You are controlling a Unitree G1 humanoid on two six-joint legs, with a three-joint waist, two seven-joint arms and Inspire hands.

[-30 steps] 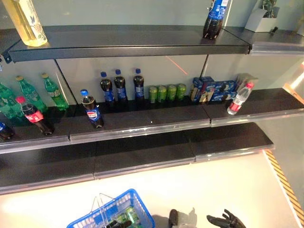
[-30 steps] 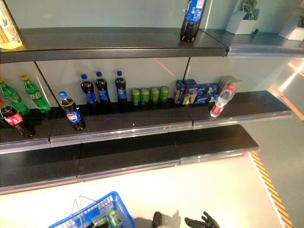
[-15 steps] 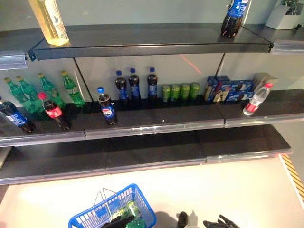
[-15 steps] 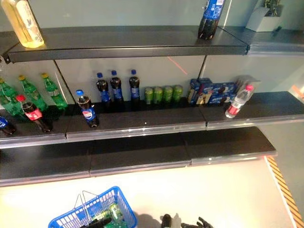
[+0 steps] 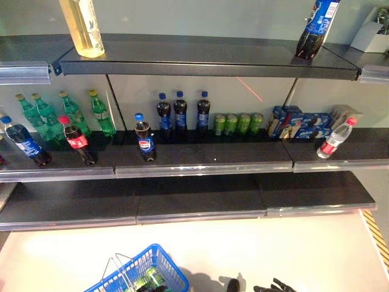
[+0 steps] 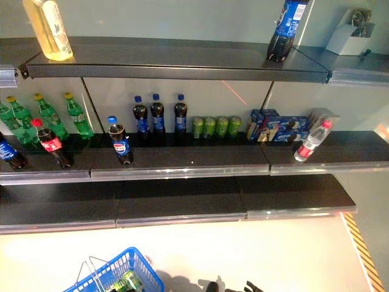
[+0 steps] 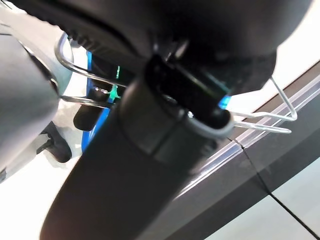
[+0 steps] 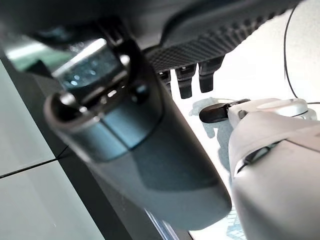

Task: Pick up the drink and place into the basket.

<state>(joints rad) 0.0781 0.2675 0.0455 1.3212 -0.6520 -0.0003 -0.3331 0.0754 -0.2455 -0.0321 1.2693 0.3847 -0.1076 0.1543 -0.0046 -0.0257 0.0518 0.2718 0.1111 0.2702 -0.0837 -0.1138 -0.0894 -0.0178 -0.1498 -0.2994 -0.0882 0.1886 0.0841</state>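
Note:
The blue basket (image 5: 137,277) hangs low at the left with green cans (image 5: 150,279) in it. My left hand (image 7: 165,125) is shut on its thin wire handles (image 7: 280,120). My right hand (image 5: 273,286) is open and empty, low at the right, far below the shelves; its fingers (image 8: 186,85) are straight. On the middle shelf stand a blue-capped cola bottle (image 5: 144,139) near the front, more cola bottles (image 5: 180,112) behind it, green cans (image 5: 238,123), green bottles (image 5: 67,112), a red-capped cola bottle (image 5: 79,141) and a clear water bottle (image 5: 335,139).
Blue snack boxes (image 5: 298,120) stand between the green cans and the water bottle. The top shelf (image 5: 206,58) carries a yellow bottle (image 5: 82,24) and a cola bottle (image 5: 316,27). A bare lower shelf (image 5: 194,198) juts out below. Yellow-black floor tape (image 5: 378,234) runs at the right.
The whole picture has shifted, so the camera has moved; more of the shelf's left end shows. The blue basket still hangs from my left hand. My right hand stays low and open.

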